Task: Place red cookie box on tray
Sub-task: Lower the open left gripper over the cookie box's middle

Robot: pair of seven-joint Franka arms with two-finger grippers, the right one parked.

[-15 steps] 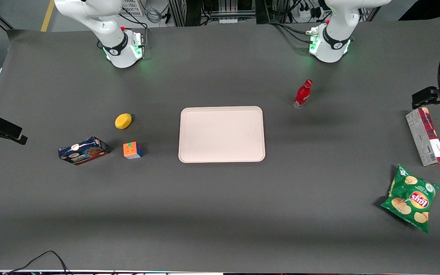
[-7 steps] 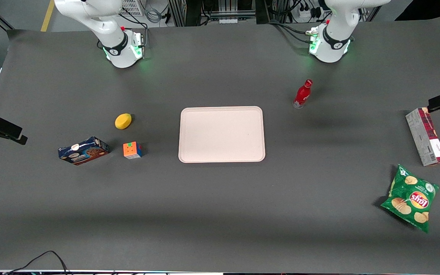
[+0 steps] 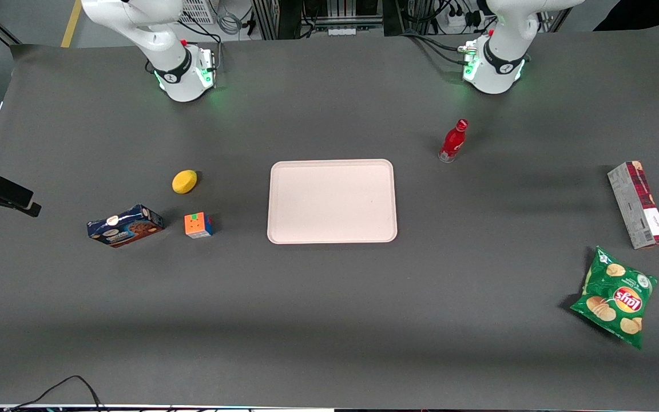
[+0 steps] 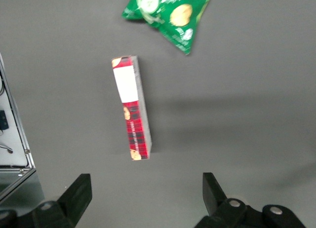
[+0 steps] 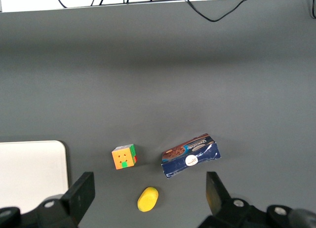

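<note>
Center your spread, empty claw (image 4: 143, 198) over the red cookie box (image 4: 132, 108) (long axis crosswise), then descend.

on the dark grey tabletop (image 3: 329, 297): a red bottle (image 3: 453, 141) standing upright, nearer the arm bases than the other items. toward the working arm's end, a green chip bag (image 3: 614, 297) lying flat, closest of all to the front camera. toward the parked arm's end, a yellow lemon (image 3: 184, 181), an orange-faced puzzle cube (image 3: 198, 225) just nearer the front camera than it, and a blue cookie box (image 3: 124, 225) beside the cube, apart from it.
</note>
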